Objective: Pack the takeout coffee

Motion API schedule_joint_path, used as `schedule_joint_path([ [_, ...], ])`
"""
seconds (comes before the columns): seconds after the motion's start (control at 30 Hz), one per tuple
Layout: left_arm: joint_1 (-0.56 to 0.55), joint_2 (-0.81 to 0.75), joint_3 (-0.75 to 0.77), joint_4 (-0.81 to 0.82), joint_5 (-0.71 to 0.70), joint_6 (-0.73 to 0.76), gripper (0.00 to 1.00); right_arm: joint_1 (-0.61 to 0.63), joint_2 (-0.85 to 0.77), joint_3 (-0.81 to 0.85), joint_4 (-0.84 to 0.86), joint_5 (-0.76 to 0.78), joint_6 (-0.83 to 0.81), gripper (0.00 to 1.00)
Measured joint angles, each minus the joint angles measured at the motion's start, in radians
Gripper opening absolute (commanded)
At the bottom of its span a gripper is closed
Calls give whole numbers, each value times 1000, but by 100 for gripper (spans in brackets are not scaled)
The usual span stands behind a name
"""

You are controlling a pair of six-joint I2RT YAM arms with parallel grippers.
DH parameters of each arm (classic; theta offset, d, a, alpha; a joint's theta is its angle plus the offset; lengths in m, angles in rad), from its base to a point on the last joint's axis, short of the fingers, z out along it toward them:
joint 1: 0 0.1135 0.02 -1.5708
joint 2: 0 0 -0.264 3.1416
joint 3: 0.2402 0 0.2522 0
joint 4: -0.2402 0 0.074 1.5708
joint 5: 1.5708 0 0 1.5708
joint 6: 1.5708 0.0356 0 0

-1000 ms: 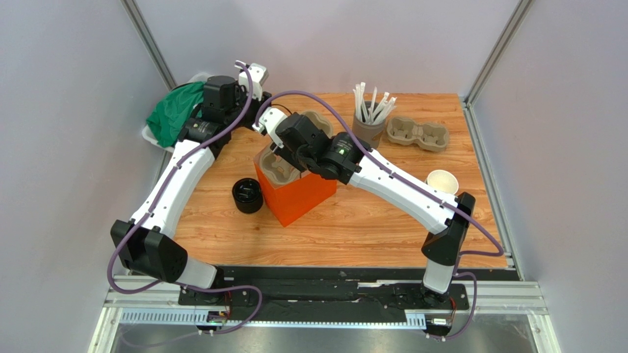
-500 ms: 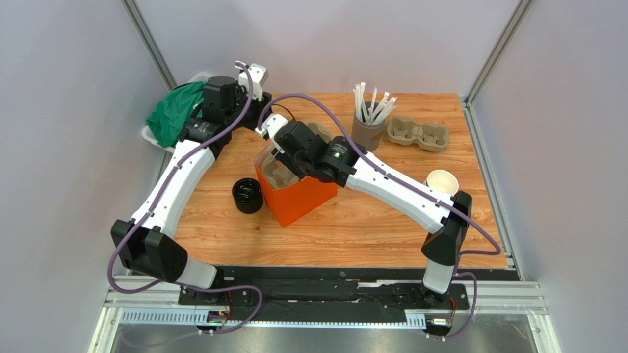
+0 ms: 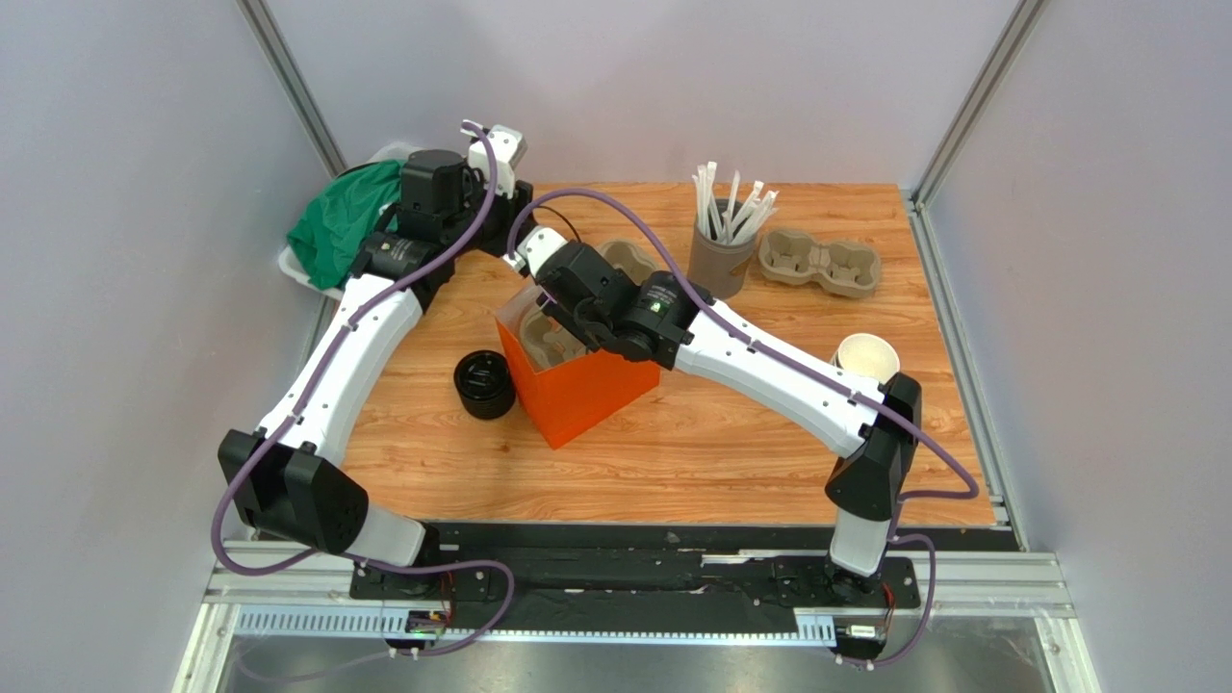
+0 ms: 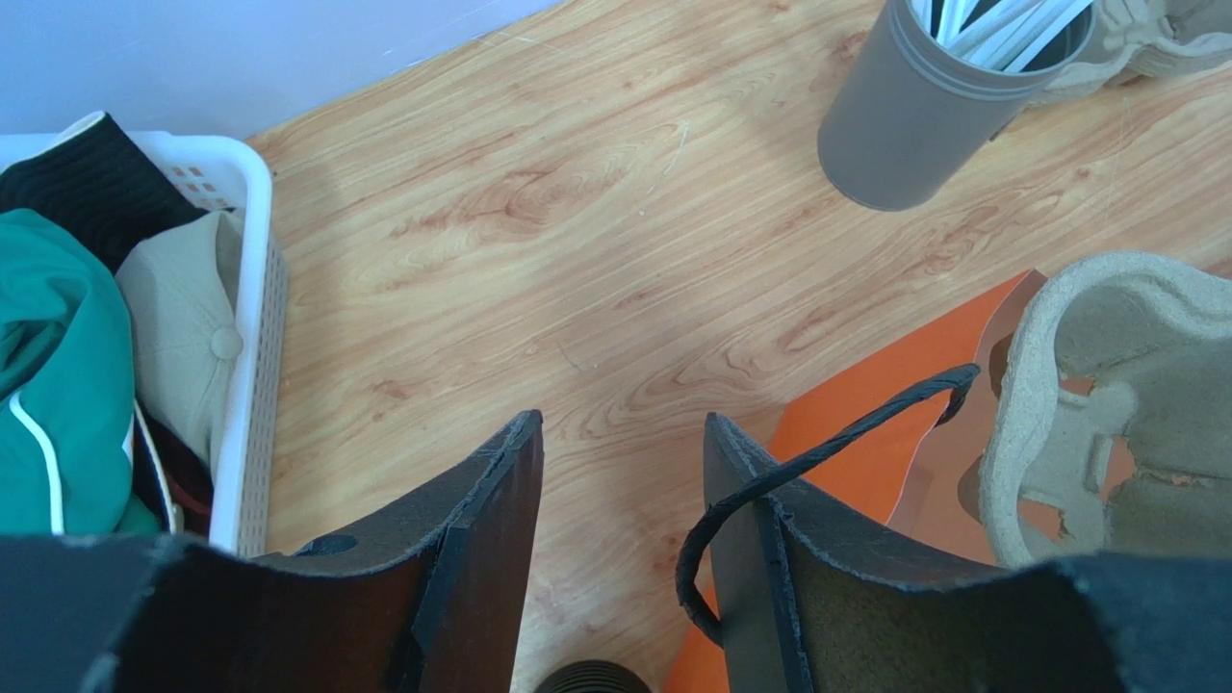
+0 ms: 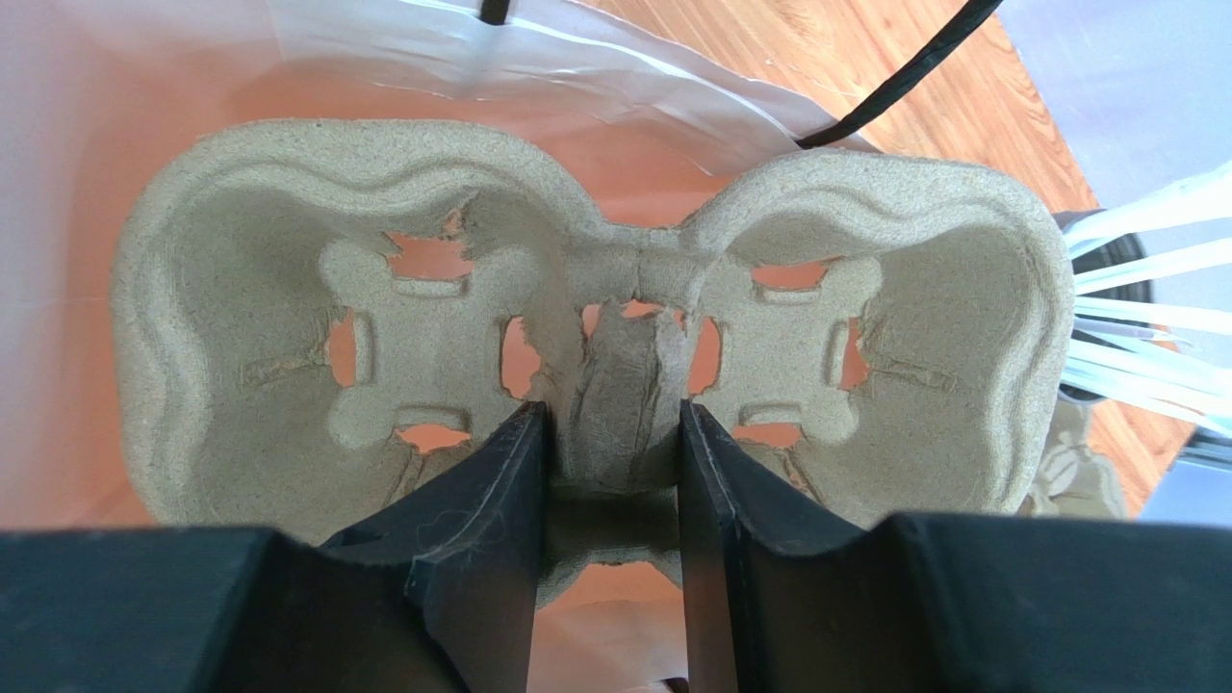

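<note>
The step in hand seems to be the preparing of the bag: the right tool [image 5: 608, 433] is clenched on the middle ridge of a pulp carrier [image 5: 232, 289] and holds it tilted at the mouth of the orange bag [image 3: 586, 390], with one end inside and the far end sticking out past the rim. The left tool [image 4: 622, 433] stands released, with nothing gripped between its fingers; the bag handle [image 4: 839, 433] loops around one finger, maybe hooked there to keep the mouth wide. The coffee itself is not yet packed: the paper cup [image 3: 868, 355] stands on the table [image 3: 694, 448] well apart from the right tool, back beside that arm's elbow, and the black lid [image 3: 486, 384] lies just outside the bag, below the left tool. I judge that the next move calls for a straight descent, then a release. There is little room at the bag edges, and the grey cup of straws [image 4: 904, 130] is near, beyond the bag.
</note>
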Motion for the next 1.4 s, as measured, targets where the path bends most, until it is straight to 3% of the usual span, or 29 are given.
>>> schedule_joint_path([
  [1.4,0,23,0,0,0,0,54,123,70,0,-3,171,-146,24],
])
